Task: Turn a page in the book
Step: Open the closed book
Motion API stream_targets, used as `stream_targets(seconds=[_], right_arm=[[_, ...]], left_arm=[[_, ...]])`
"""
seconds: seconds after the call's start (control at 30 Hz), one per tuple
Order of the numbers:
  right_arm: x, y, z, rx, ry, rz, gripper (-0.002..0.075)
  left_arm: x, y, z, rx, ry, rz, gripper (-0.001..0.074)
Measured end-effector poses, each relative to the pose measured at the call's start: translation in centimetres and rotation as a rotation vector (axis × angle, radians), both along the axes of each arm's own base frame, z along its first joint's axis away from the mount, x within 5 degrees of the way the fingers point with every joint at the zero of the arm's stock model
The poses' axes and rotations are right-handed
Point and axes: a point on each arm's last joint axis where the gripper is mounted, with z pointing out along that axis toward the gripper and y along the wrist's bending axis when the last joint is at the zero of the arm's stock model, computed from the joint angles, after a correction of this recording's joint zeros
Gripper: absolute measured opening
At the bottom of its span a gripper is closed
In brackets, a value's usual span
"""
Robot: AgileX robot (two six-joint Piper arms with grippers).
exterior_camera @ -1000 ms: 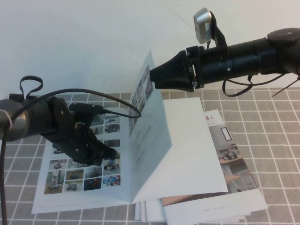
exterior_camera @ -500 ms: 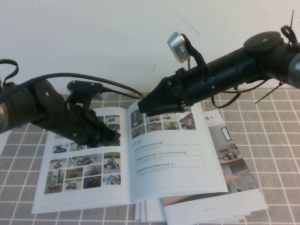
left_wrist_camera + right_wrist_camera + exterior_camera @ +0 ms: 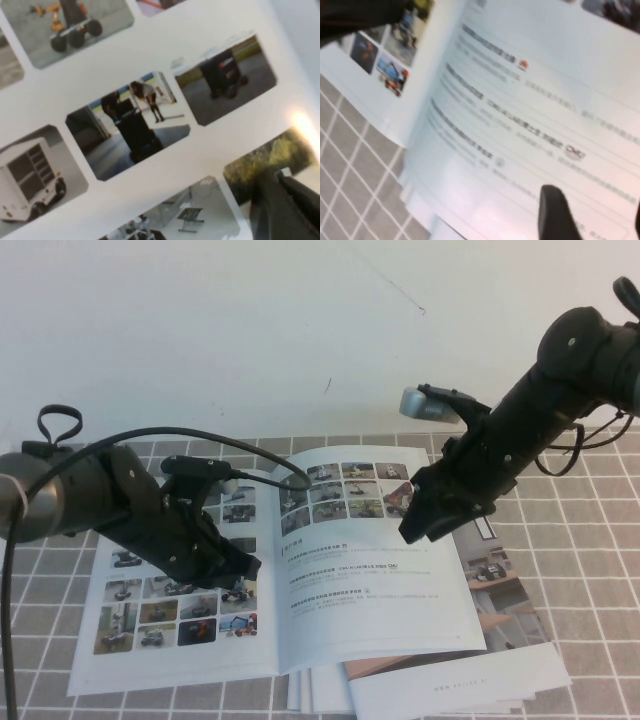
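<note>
The book [image 3: 110, 650] lies open and flat on the tiled mat. Its left leaf is filled with robot photos. The page [image 3: 370, 580], with a small photo grid above text lines, lies flat on the right side. My left gripper [image 3: 243, 568] is shut and its tip rests on the left leaf near the spine; the left wrist view shows its tip [image 3: 280, 180] against the photos [image 3: 125, 125]. My right gripper [image 3: 413, 528] is open and empty, just above the page's right edge. The right wrist view shows the page [image 3: 530, 100] under one finger [image 3: 555, 210].
Stacked brochures [image 3: 500, 580] with a wooden-desk cover lie under the book, sticking out to the right and at the front. The grey tiled mat [image 3: 590, 570] covers the table. A white wall stands behind.
The page stood upright against my right gripper a second ago and has dropped flat on the right side. The right gripper let it go and swung right and down. The left gripper stayed on the left leaf.
</note>
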Motion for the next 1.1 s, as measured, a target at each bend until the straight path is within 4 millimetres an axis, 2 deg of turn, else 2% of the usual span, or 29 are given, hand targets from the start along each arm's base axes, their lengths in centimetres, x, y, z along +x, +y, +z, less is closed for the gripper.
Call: stream_targets(seconds=[0.13,0.37,0.73,0.9,1.1], right_arm=[[0.1,-0.3,-1.1,-0.05,0.029,-0.015,0.0335],[0.4,-0.5,-1.5,-0.091,0.035,-0.07,0.0335],[0.6,-1.8,-4.4,-0.208,0.155,-0.149,0.0334],[0.8,-2.6,-5.2,-0.186,0.199,-0.151,0.0335],[0.8,-1.7,-4.8,-0.067,0.187,-0.103,0.0335]], left_arm=[[0.2,0.0,-0.6,0.006,0.002,0.007,-0.0004],[0.4,0.0,-0.8,0.009,-0.008,0.013,-0.0004],[0.5,0.1,-0.9,0.01,-0.02,0.018,-0.0004],[0.6,0.1,-0.8,0.011,-0.026,0.021,-0.0004],[0.7,0.1,-0.8,0.008,-0.042,0.032,-0.0004]])
